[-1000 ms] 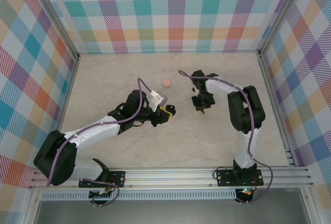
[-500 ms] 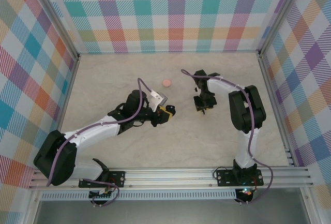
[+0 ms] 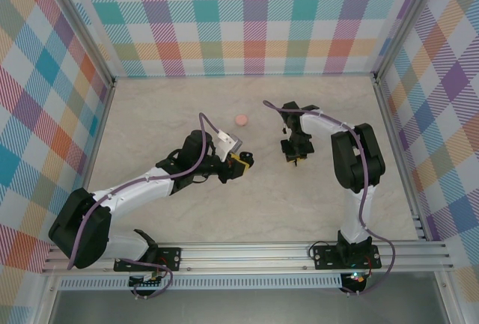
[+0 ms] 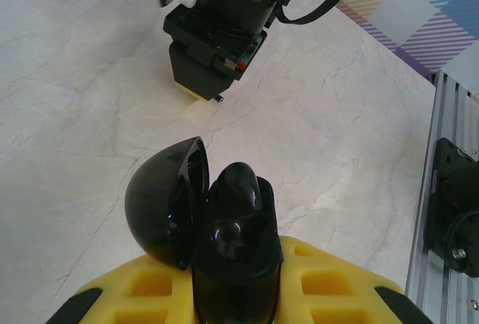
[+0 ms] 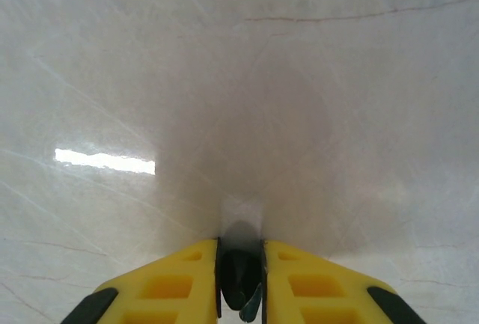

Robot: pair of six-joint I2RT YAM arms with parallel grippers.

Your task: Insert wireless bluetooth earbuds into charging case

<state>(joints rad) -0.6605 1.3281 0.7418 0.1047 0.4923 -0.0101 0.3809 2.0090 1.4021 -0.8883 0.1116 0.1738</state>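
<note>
My left gripper (image 3: 241, 161) is shut on the open black charging case (image 4: 236, 249), holding it above the table. The case's domed lid (image 4: 163, 206) hangs open to the left, and a glossy black earbud (image 4: 241, 189) sits in the case body. My right gripper (image 3: 294, 156) points straight down, close over the table and to the right of the case. Its yellow fingers (image 5: 183, 275) are shut on a second small black earbud (image 5: 239, 273). The left wrist view shows that right gripper (image 4: 215, 93) beyond the case, its tip just above the marble.
A pink round case (image 3: 242, 120) lies closed on the table behind the left gripper. The marble tabletop (image 3: 187, 107) is walled by plaid panels on three sides. An aluminium rail (image 3: 254, 253) with both arm bases runs along the near edge.
The right gripper has shifted slightly to the right with the earbud still in it. The left arm and the case have not moved.
</note>
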